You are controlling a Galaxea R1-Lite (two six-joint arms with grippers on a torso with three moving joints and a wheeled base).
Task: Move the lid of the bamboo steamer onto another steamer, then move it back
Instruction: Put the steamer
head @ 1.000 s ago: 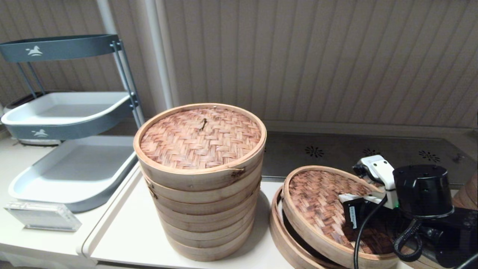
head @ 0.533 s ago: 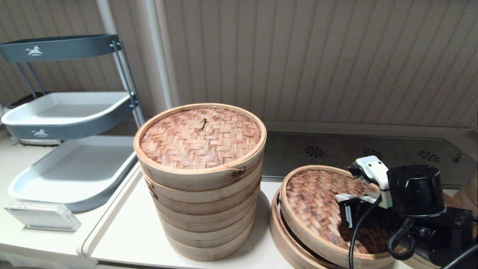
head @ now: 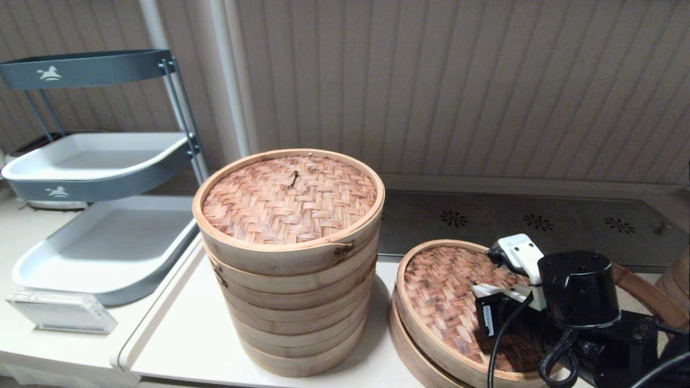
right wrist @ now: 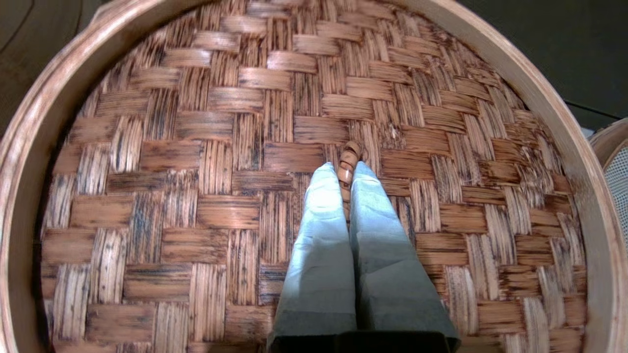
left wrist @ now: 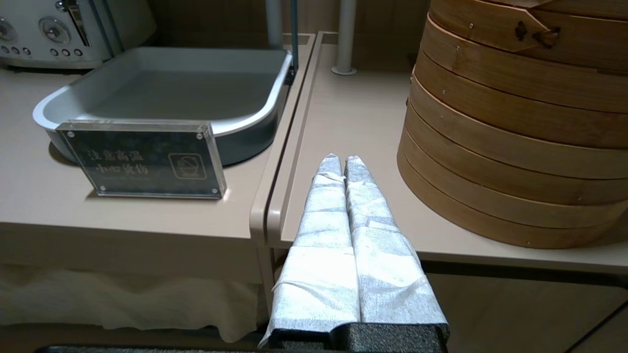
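The bamboo steamer lid [head: 442,291] [right wrist: 196,171], brown weave with scorched patches and a pale rim, lies slightly tilted over a shallow pale-walled steamer basket [head: 401,345] at the front right of the table. My right gripper [right wrist: 346,169] is shut on the lid's small centre knot [right wrist: 347,159]; its black wrist [head: 577,285] covers the lid's right side. The basket's inside is hidden by the lid. My left gripper [left wrist: 338,159] is shut on nothing, low at the table's front edge, left of the tall stack [left wrist: 515,122].
A second shallow basket with a reddish-brown rim [head: 652,296] [right wrist: 608,142] sits right of the lid. The tall pale steamer stack [head: 291,258] stands close on its left. A grey tray rack [head: 102,242] and an acrylic sign [head: 59,312] are at far left.
My right gripper has carried the lid leftward and lower, over the left shallow basket. The reddish-brown rim on the right has come into view.
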